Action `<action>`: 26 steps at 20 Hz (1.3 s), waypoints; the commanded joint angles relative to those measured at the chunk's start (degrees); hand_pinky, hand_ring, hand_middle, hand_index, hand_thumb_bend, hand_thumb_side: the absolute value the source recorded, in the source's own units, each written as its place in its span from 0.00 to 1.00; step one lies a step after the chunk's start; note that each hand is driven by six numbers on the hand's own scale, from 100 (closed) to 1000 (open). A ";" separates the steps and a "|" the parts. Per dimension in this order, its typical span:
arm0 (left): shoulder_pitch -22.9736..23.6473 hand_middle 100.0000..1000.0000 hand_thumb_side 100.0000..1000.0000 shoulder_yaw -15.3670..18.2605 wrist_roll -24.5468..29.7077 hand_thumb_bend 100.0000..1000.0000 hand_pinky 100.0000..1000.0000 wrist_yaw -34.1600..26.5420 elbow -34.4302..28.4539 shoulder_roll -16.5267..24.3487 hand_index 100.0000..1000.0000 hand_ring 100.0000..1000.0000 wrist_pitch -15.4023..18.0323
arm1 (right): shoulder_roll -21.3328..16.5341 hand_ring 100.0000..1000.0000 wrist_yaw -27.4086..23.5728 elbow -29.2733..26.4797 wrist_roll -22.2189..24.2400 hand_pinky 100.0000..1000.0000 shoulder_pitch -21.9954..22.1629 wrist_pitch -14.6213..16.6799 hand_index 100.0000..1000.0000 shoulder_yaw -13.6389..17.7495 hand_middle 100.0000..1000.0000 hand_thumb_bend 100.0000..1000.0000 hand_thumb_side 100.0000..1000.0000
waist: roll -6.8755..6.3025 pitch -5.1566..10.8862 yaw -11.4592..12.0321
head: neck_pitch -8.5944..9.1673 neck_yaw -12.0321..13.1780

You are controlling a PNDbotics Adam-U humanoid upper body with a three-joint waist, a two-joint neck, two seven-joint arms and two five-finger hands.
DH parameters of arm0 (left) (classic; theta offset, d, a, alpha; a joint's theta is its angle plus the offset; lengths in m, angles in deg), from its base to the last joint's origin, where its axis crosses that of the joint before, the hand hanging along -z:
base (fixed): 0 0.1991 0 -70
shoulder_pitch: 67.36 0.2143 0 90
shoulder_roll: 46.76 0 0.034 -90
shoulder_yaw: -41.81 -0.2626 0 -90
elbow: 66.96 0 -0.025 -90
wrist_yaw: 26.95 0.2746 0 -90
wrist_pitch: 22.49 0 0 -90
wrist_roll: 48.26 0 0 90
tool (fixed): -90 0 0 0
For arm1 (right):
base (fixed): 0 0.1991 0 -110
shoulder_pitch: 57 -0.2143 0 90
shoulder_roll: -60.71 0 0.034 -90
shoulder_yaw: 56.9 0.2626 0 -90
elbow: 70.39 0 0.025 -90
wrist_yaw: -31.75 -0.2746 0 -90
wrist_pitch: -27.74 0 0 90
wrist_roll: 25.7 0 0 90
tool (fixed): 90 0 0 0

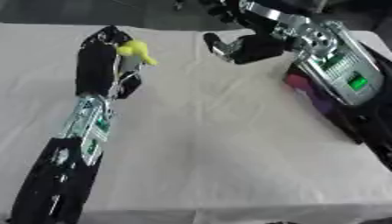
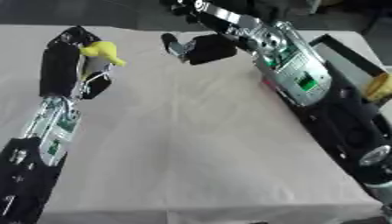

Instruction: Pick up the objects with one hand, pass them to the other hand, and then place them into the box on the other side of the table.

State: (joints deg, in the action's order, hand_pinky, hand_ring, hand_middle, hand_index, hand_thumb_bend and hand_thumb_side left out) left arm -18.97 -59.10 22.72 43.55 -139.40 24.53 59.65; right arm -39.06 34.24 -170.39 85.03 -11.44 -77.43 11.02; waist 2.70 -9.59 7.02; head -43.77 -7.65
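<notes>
A small yellow object (image 1: 137, 51) sits in my left hand (image 1: 103, 65), which is raised over the far left of the white table with its fingers curled round it. My right hand (image 1: 249, 47) hangs over the far middle of the table, a short way to the right of the yellow object and apart from it. Its fingers point left toward the object and hold nothing. A dark box (image 2: 348, 57) stands at the right edge of the table, mostly hidden under my right arm; something yellow (image 2: 379, 86) shows in it.
A white cloth covers the table (image 1: 222, 144). Something dark red (image 1: 306, 89) lies under my right forearm at the box. The front edge of the table runs along the bottom of both views.
</notes>
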 commanded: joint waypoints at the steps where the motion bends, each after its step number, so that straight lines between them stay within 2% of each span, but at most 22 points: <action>1: -1.76 0.46 0.00 0.69 0.02 0.00 0.60 1.10 -0.10 -0.97 0.47 0.53 -0.23 | 0.08 1.00 -0.88 -1.76 0.86 1.00 -1.36 -0.22 1.00 0.01 1.00 0.00 0.23 | -0.04 0.83 0.02 | -0.35 0.20; 7: -2.30 0.46 0.00 0.75 -0.38 0.00 0.59 3.88 -0.01 -1.89 0.47 0.53 0.16 | 0.26 1.00 -1.13 -2.76 2.26 1.00 -2.09 -0.59 1.00 -1.01 1.00 0.00 0.21 | -0.02 0.93 0.17 | -0.35 0.13; 10: -2.54 0.46 0.00 0.49 -0.98 0.00 0.59 4.90 -0.31 -2.16 0.47 0.53 1.16 | 0.06 1.00 -1.31 -2.46 2.71 1.00 -2.64 -0.53 1.00 -1.54 1.00 0.00 0.24 | -0.08 1.06 0.31 | -0.35 -0.22; 18: -2.72 0.45 0.00 -0.35 -4.72 0.00 0.58 3.06 -0.06 -4.42 0.47 0.52 4.90 | 0.70 1.00 -1.82 0.33 1.06 1.00 -4.20 -0.70 1.00 -2.00 1.00 0.00 0.29 | 0.07 1.17 1.10 | -0.35 -1.96; 20: -2.75 0.45 0.00 -0.40 -5.39 0.00 0.58 3.14 -0.19 -4.89 0.47 0.51 4.89 | 0.77 1.00 -1.49 1.03 0.37 1.00 -4.49 -0.57 1.00 -2.10 1.00 0.00 0.28 | 0.13 1.16 1.39 | -0.35 -2.43; 26: -2.91 0.44 0.00 -0.44 -6.92 0.00 0.58 4.27 -0.55 -6.59 0.47 0.51 4.17 | 1.10 1.00 -1.82 2.53 -0.68 1.00 -5.36 -0.90 1.00 -2.53 1.00 0.00 0.34 | 0.47 1.10 1.87 | -0.35 -3.30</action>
State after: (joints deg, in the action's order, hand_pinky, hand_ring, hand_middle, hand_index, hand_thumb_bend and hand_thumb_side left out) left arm -20.66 -59.36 16.31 47.35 -138.86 18.55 63.94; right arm -37.57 32.52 -167.65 84.74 -15.46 -78.30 8.21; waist 3.32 -9.58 8.88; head -43.77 -10.66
